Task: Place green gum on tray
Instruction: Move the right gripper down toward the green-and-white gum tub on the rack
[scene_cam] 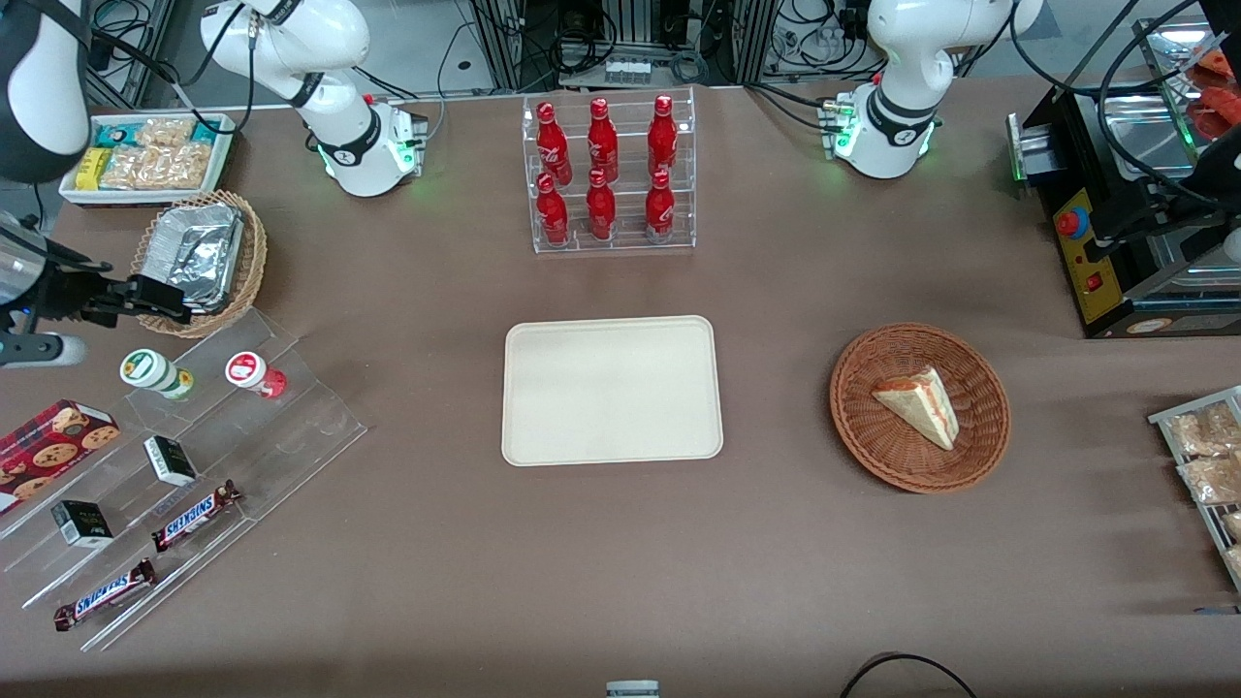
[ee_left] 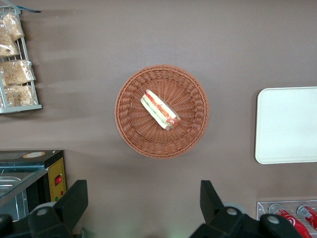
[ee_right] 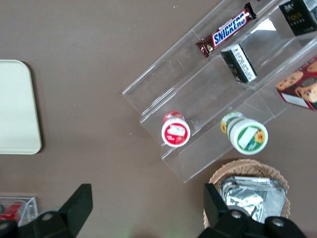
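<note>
Task at its outset. The green gum (scene_cam: 155, 373) stands on the top step of the clear acrylic stand (scene_cam: 291, 427) toward the working arm's end of the bench (scene_cam: 436, 582), just beside the red-lidded bottle (scene_cam: 256, 373) on the same step; nothing grips it. The tray (scene_cam: 612, 390) lies bare at mid-bench, well apart from the stand, so the whole transfer is judged still to be done: approach, grasp, carry, release.

The gripper (scene_cam: 170, 308) hangs above the bench next to the foil basket, slightly farther from the front camera than the green gum. In the right wrist view its fingers (ee_right: 79, 203) stand spread wide with nothing between them, and the green gum (ee_right: 246, 135) shows lid-up below.

Containers. The wicker basket (scene_cam: 247, 276) near the gripper holds foil packets (scene_cam: 199, 252). A second wicker basket (scene_cam: 919, 407), toward the parked arm's end, holds one wedge sandwich (scene_cam: 919, 405). The acrylic stand's lower steps carry two dark small boxes (scene_cam: 171, 460) and two Snickers bars (scene_cam: 194, 516). The clear rack (scene_cam: 611, 174) farther from the camera than the tray holds six red bottles (scene_cam: 601, 204).
</note>
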`<state>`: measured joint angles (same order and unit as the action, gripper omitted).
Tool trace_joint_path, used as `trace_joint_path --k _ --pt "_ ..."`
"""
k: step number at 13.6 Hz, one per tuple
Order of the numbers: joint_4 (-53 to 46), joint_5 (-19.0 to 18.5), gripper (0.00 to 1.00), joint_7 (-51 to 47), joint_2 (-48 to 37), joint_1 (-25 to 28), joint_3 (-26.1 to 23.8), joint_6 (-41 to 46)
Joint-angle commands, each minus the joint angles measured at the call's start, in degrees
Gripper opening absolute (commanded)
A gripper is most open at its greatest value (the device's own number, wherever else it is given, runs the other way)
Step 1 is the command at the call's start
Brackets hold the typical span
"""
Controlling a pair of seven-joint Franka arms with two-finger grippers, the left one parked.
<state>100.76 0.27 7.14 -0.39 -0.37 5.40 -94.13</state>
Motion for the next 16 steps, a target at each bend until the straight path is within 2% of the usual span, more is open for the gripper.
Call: trace_joint_path --k 1,7,11,16 --pt "6.53 -0.71 1.0 4.09 -2.5 -0.94 0.49 -6.04" --pt "15.77 -0.89 1.0 24.02 -4.35 -6.21 0.58 -15.28" --pt "17.88 -0.97 1.0 43.87 -3.56 -10.51 0.49 -18.89" --pt "21.75 -0.89 1.0 57.25 -2.86 -12.9 0.93 -25.74"
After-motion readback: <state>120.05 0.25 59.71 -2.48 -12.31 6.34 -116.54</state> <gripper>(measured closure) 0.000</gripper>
